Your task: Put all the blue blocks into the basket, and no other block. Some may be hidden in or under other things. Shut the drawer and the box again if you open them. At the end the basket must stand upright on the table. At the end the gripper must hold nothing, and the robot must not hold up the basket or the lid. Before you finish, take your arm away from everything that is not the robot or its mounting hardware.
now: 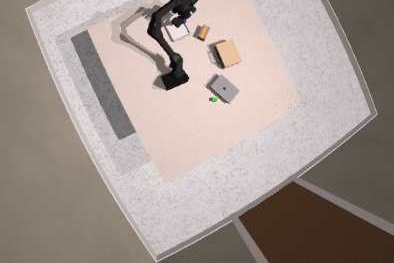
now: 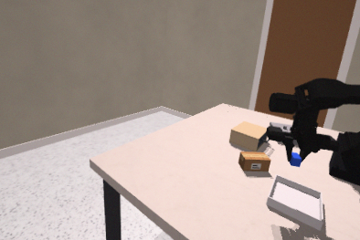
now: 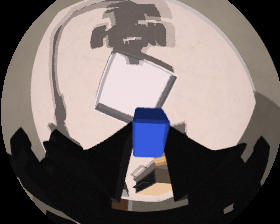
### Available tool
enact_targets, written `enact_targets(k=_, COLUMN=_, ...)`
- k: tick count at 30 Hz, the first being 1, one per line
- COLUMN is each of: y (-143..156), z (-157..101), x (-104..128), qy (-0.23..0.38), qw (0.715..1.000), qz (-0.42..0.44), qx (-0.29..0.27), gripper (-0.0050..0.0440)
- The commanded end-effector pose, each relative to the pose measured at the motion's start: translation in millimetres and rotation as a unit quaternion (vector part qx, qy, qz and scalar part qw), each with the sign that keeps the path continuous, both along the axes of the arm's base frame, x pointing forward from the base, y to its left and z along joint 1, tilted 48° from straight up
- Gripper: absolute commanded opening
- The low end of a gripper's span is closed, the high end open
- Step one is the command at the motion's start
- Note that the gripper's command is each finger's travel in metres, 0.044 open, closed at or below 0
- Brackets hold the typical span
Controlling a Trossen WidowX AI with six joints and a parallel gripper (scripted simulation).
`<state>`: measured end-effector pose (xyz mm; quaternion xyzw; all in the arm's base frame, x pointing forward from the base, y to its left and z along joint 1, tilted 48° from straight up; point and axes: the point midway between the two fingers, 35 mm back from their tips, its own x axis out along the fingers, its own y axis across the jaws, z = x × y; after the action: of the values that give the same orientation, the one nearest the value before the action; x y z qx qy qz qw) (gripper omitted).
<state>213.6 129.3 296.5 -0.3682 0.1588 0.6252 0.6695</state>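
The black two-fingered claw (image 1: 181,22) (image 2: 299,159) (image 3: 148,126) is grasping the small blue block (image 1: 184,21) (image 2: 295,160) (image 3: 150,134) above the surface (image 1: 240,122) (image 2: 183,180) (image 3: 210,100), near the shallow rectangular white-grey basket (image 1: 178,32) (image 2: 294,200) (image 3: 131,85), which is standing upright.

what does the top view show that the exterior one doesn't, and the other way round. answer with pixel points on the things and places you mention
Only the top view shows the green block (image 1: 213,99) beside the grey box (image 1: 227,84) (image 2: 278,125). Only the exterior view shows a table leg (image 2: 112,212) and the label (image 2: 256,166) on the small wooden box (image 1: 203,32) (image 2: 248,161). Both show those two boxes, the tan box (image 1: 228,53) (image 2: 248,135), the white tray (image 1: 177,32) (image 2: 297,199) and the blue block (image 2: 295,160).
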Motion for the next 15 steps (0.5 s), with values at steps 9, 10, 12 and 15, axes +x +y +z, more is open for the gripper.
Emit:
enact_targets(k=9, y=36.1, z=12.1, x=9.2, qy=-0.153, qw=0.978, qz=0.14, qx=-0.035, gripper=0.0)
enact_targets(k=10, y=40.9, z=7.6, x=10.3, qy=-0.153, qw=0.978, qz=0.14, qx=-0.035, gripper=0.0)
enact_targets(k=12, y=45.7, z=3.1, x=11.5, qy=-0.153, qw=0.978, qz=0.14, qx=-0.035, gripper=0.0)
enact_targets(k=15, y=55.3, z=-5.8, x=13.8, qy=-0.153, qw=0.978, qz=0.14, qx=-0.035, gripper=0.0)
